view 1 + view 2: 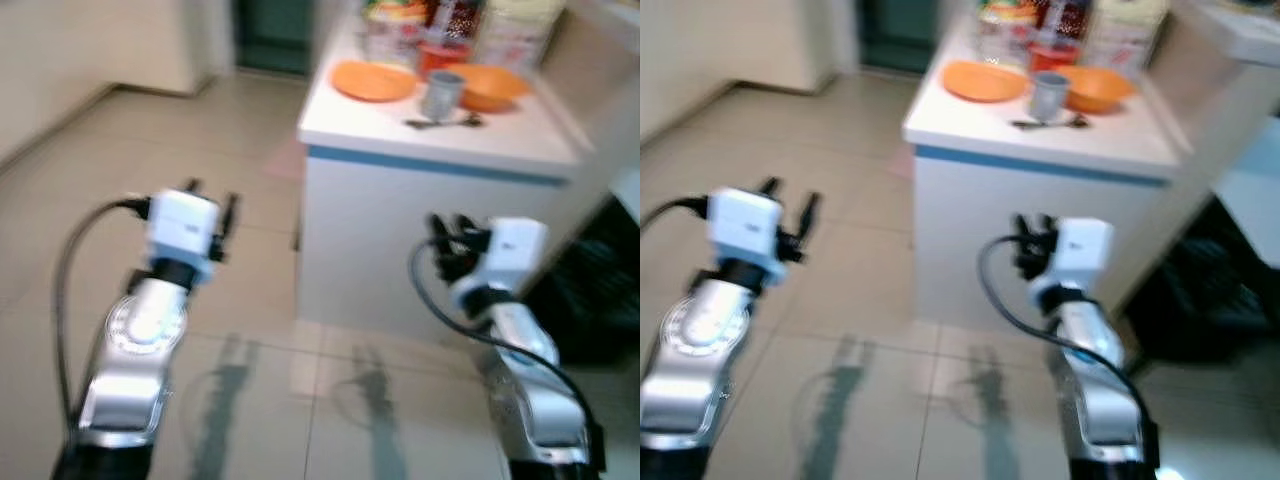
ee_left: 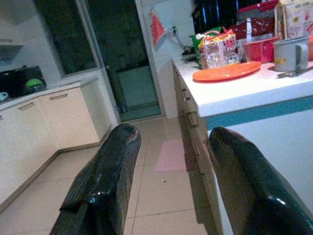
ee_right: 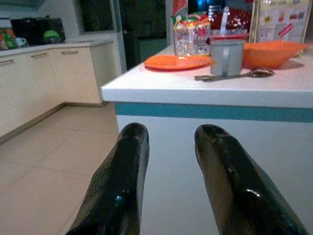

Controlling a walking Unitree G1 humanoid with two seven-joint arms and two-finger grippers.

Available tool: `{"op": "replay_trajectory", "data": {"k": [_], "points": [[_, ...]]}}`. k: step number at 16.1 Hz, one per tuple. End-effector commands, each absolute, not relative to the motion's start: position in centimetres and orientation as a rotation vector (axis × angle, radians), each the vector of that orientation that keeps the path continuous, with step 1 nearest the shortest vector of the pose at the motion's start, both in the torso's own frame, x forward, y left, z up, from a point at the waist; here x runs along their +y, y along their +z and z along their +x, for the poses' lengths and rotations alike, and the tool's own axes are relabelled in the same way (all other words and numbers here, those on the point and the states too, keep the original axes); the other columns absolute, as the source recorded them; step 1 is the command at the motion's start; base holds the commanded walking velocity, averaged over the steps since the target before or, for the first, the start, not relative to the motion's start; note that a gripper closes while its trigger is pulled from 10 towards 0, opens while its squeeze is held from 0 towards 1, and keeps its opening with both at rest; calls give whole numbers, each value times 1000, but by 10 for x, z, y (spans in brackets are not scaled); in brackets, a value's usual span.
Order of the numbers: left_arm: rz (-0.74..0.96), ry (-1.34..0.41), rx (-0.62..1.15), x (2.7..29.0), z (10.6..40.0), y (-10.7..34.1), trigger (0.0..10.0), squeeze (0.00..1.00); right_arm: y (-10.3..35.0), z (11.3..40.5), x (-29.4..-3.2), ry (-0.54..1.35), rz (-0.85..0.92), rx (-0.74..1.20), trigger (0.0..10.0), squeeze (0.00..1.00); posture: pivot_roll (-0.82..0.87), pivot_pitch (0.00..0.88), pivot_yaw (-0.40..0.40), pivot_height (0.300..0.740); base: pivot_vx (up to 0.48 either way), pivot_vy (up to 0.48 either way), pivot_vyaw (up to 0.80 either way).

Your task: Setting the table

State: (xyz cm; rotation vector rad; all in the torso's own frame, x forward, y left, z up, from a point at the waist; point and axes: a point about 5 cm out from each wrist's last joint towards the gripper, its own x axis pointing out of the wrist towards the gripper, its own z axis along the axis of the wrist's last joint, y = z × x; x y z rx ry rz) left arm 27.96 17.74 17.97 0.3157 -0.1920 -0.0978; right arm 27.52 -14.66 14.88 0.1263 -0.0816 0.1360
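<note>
Your left gripper [image 2: 166, 186] and right gripper [image 3: 168, 181] both hung with fingers parted and nothing held, low in the frame short of the white counter [image 1: 440, 135]. At the upper right of the head view, that counter carried an orange plate [image 1: 373, 80], a grey cup [image 1: 441, 95], an orange bowl [image 1: 487, 87] and a spoon [image 3: 234, 75] lying just before the cup.
</note>
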Motion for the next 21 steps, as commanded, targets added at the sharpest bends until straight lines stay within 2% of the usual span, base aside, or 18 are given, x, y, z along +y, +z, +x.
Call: {"op": "replay_trajectory", "data": {"k": [1,5,8,11,21], "points": [[295,-119,-233,168,282,186,10000,0,153,276,-160,91,110,-93,10000,0,62,0,-41,740,0,0,-800],[280,-96,-243,167,279,190,10000,0,156,279,-155,99,108,-105,10000,0,73,0,-38,740,0,-436,-600],[206,-49,-230,175,281,191,10000,0,162,281,-154,120,91,-93,10000,0,65,0,-40,740,0,0,0],[237,-33,-226,174,282,191,10000,0,164,284,-153,149,82,-87,10000,0,76,0,-47,740,0,0,0],[252,-21,-221,179,283,194,10000,0,166,286,-147,181,78,-83,10000,0,72,0,-49,740,339,0,0]]}}
